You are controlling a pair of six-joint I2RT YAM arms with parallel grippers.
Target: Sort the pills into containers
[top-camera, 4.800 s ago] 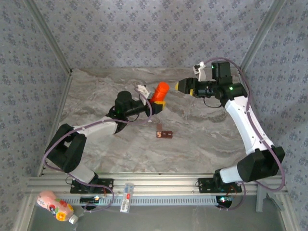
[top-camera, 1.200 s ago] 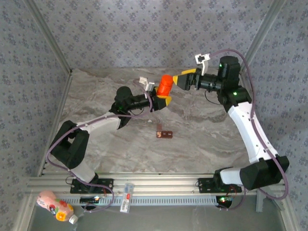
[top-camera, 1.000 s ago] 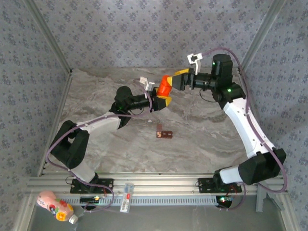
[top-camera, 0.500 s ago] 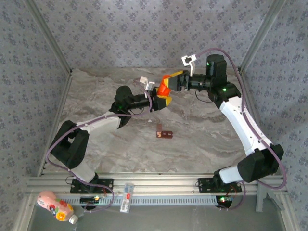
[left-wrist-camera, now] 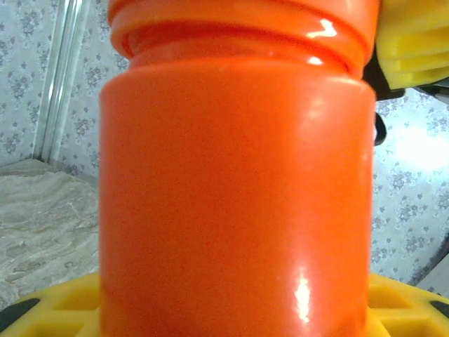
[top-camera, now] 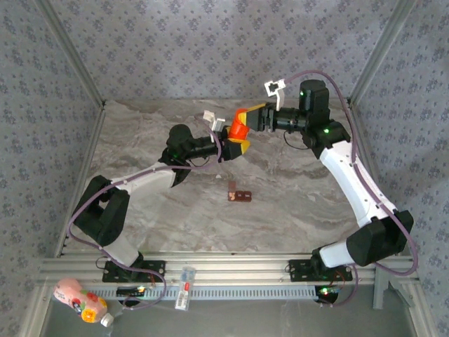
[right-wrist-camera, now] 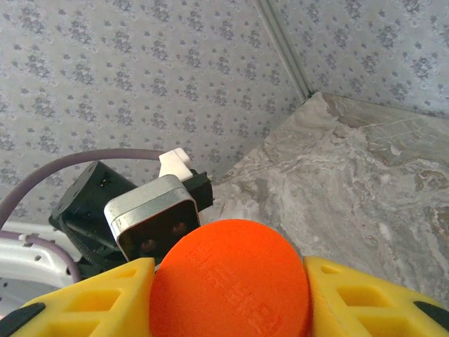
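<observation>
Overhead view, wrist cameras (close) share bottle (left-wrist-camera: 231, 196)

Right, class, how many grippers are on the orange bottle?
2. The left gripper holds the orange bottle by its lower body, above the far middle of the table. The right gripper has its fingers on either side of the cap.

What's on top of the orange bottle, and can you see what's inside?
Its orange cap is on, with the right gripper straddling it. The left gripper holds the bottle. Contents are hidden by opaque walls.
</observation>
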